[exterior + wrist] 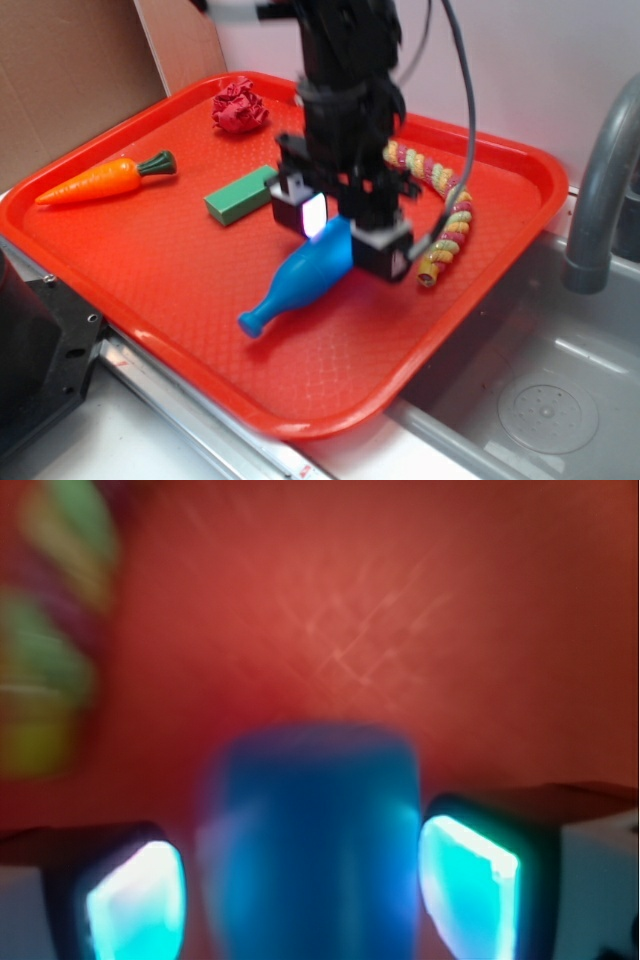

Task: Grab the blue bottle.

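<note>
The blue bottle [300, 275] lies on its side on the red tray [150, 250], cap pointing to the front left. My gripper [345, 235] is low over its fat end. In the wrist view the bottle's body [315, 820] fills the space between the two glowing pads [140, 900]. A thin strip of tray shows beside the left pad, and the right pad sits almost against the bottle. The jaws stand open around the bottle. The wrist view is blurred.
On the tray are an orange carrot [100, 180] at the left, a green block [238, 196], a crumpled red cloth [238, 105] at the back and a multicoloured spiral toy [445, 215] to the right. A sink basin [540, 400] and grey faucet [600, 180] lie right of the tray.
</note>
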`<act>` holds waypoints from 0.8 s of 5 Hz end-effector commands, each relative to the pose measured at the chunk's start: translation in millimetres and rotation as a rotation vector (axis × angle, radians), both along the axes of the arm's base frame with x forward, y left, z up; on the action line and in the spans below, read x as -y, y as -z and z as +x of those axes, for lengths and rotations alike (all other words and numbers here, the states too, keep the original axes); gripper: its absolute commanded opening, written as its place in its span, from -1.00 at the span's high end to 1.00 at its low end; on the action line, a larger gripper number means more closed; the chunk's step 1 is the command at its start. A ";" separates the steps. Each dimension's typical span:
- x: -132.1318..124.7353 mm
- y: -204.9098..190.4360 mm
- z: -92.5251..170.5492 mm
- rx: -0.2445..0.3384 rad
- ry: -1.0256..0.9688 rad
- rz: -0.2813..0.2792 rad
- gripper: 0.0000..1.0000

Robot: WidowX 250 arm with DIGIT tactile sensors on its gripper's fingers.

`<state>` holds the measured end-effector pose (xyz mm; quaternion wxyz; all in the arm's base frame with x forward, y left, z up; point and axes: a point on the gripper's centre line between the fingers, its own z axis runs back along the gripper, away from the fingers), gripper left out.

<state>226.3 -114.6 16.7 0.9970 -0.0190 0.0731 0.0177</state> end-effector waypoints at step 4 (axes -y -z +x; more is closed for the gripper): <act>-40.6 -86.3 -15.0 0.081 -0.101 0.039 1.00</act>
